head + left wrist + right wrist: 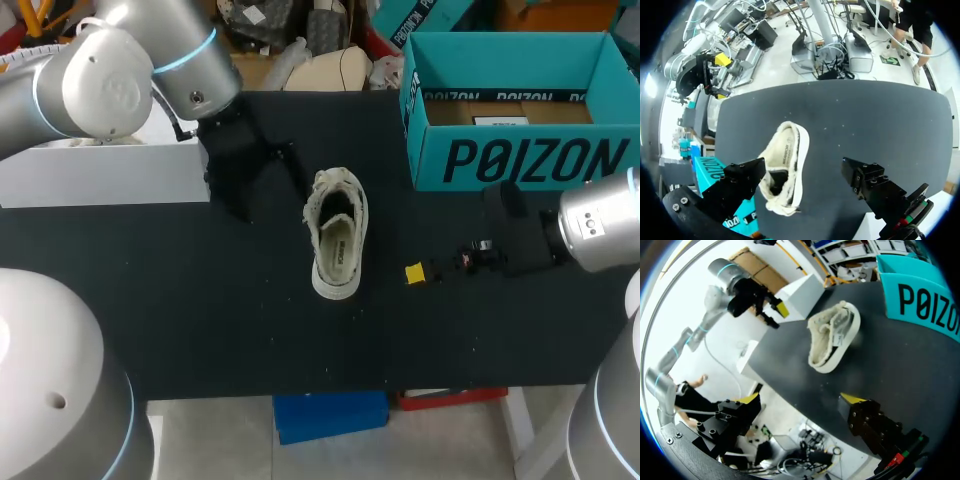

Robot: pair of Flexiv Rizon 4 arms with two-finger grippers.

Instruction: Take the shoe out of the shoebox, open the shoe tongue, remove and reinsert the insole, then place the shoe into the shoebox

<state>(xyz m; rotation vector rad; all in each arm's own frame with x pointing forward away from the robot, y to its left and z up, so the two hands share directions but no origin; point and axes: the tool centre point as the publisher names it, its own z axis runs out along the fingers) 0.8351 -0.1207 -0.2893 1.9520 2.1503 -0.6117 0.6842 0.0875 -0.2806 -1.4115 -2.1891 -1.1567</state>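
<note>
Shoe: cream low-top sneaker (336, 240) is sat mid-frame on the black table (200, 320) — outside the teal cardboard shoebox (520, 160) at upper right.
Axis: top-to-bottom of the frame, toe judged toward the top.
Left gripper (805, 172): spread wide, sneaker seen between the fingers — nearer.
Right gripper (800, 400): spread wide, nothing held, sneaker ahead.
</note>
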